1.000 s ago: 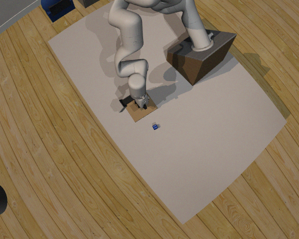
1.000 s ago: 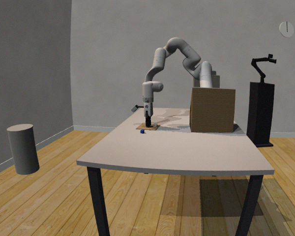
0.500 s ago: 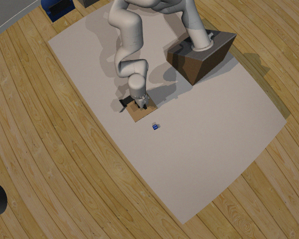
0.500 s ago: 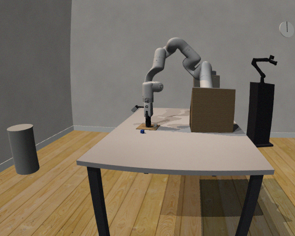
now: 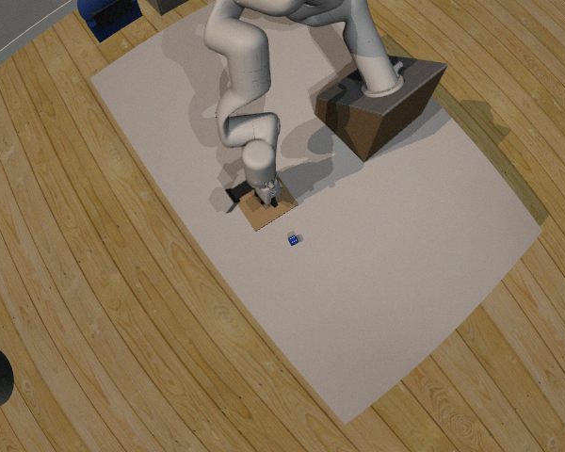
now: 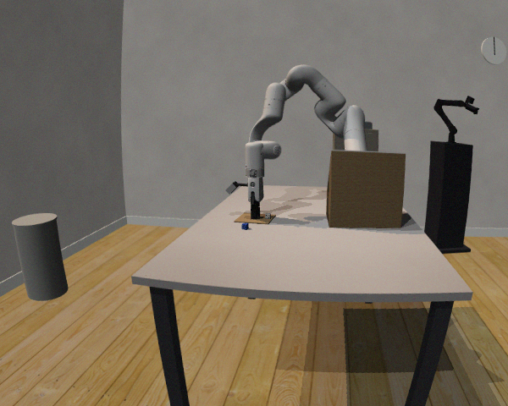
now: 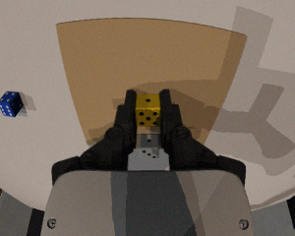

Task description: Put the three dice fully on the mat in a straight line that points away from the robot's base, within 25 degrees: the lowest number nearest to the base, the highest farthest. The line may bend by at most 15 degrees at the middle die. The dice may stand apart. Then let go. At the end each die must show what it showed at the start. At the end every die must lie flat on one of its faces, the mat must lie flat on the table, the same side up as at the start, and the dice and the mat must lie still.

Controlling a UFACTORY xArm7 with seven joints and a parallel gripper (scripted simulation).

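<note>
So we had the gripper pointing straight down over the mat, its fingers pinched around the yellow die. No long axis to speak of on a cube, but its sides were squared up with the fingers, and in the wrist view the five-pip face looked toward 6 o'clock, with a single pip on the face above. We couldn't tell if it touched the mat. The white die sat on the mat at yellow's 6 o'clock in that view, so the pair ran 12-to-6, with white on the side toward the robot's pedestal. Our blue die was off the mat, out at 5 o'clock from it in the top view, six pips up.
</note>
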